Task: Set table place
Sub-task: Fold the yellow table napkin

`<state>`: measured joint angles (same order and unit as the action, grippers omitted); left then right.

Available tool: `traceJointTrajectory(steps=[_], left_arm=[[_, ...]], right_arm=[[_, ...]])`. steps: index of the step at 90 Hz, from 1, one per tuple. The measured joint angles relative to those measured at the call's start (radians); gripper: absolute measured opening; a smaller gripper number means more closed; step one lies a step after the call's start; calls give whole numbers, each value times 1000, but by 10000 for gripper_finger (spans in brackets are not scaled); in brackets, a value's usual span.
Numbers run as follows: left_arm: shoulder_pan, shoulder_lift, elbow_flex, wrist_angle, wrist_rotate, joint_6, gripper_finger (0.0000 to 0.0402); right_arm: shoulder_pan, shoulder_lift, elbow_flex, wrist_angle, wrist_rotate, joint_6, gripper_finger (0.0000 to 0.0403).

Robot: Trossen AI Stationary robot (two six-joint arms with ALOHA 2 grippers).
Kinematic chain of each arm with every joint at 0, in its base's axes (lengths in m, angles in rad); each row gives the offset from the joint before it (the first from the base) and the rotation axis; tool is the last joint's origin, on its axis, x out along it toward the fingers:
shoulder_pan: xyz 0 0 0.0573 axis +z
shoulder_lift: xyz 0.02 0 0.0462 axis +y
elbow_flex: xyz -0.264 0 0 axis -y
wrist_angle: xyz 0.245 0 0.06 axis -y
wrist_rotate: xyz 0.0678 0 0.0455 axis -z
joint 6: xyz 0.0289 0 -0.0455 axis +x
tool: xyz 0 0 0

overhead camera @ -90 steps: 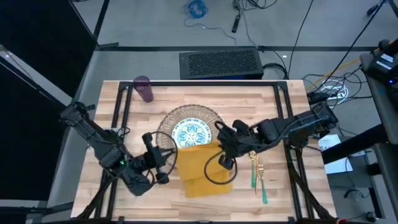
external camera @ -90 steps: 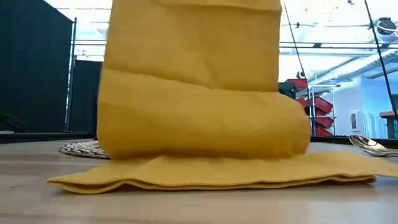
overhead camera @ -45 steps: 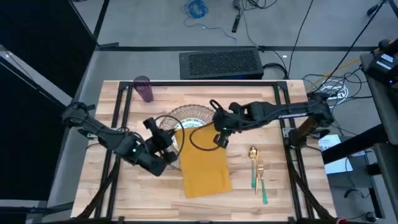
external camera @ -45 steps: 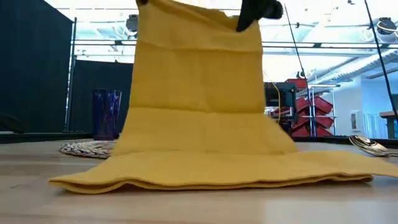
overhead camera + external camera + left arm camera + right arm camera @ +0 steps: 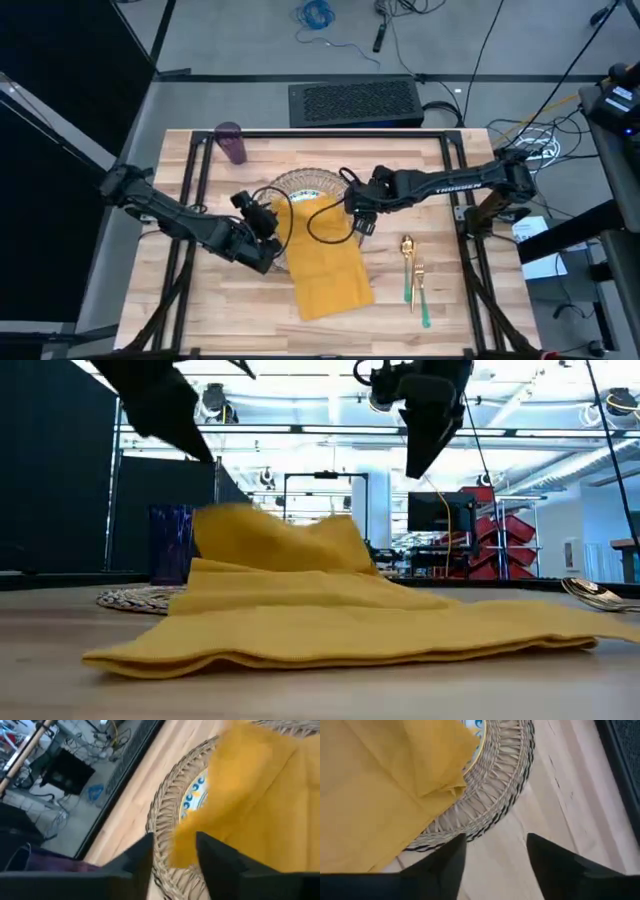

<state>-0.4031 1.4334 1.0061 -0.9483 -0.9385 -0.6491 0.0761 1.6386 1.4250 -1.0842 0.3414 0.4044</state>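
I see the napkin (image 5: 326, 258) draped from the plate (image 5: 305, 196) toward six o'clock, fork (image 5: 418, 287) and spoon (image 5: 407, 262) at its three o'clock.

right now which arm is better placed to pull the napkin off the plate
Left or right is close, but the right pincer seems better: it hangs open over the napkin edge by the plate. The left pincer, also open, sits over the mat.
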Motion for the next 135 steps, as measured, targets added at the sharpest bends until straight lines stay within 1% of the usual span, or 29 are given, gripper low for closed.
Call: traceJointTrajectory(steps=[7, 13, 21, 25, 35, 42, 50, 54, 57, 68, 78, 88, 95, 112, 135], left_arm=[[16, 0, -16, -6, 1, 0, 213], [26, 0, -21, -3, 1, -4, 238], [18, -3, -21, 5, 4, -51, 252], [-3, -7, -21, 36, 34, -66, 254], [-107, -10, -21, 196, 159, -71, 255], [-213, 6, -21, 379, 219, -66, 255], [-307, 63, -19, 596, 267, -13, 255], [-337, 103, -19, 668, 278, 2, 255], [-351, 138, -10, 691, 291, 1, 255], [-360, 287, 81, 649, 379, -26, 255], [-346, 419, 211, 606, 441, -26, 255], [-337, 508, 339, 482, 468, -25, 255], [-337, 539, 390, 423, 466, -25, 255], [-336, 555, 411, 438, 444, -62, 255], [-306, 557, 387, 447, 438, -79, 255]], right_arm=[[37, 0, -11, 39, -8, 12, 217], [79, 0, -25, 67, -25, 27, 212], [151, 0, -50, 117, -64, 69, 200], [195, 0, -66, 145, -83, 95, 194], [324, 0, -113, 207, -118, 185, 183], [410, 0, -148, 278, -140, 241, 181], [485, 3, -193, 352, -158, 281, 181], [502, 16, -204, 368, -183, 292, 181], [512, 33, -207, 369, -201, 297, 181], [519, 106, -211, 360, -246, 273, 181], [525, 151, -209, 377, -272, 250, 181], [530, 169, -209, 398, -272, 237, 181], [533, 170, -209, 411, -267, 221, 181], [534, 170, -208, 426, -228, 187, 180], [534, 211, -208, 504, -202, 159, 180]])
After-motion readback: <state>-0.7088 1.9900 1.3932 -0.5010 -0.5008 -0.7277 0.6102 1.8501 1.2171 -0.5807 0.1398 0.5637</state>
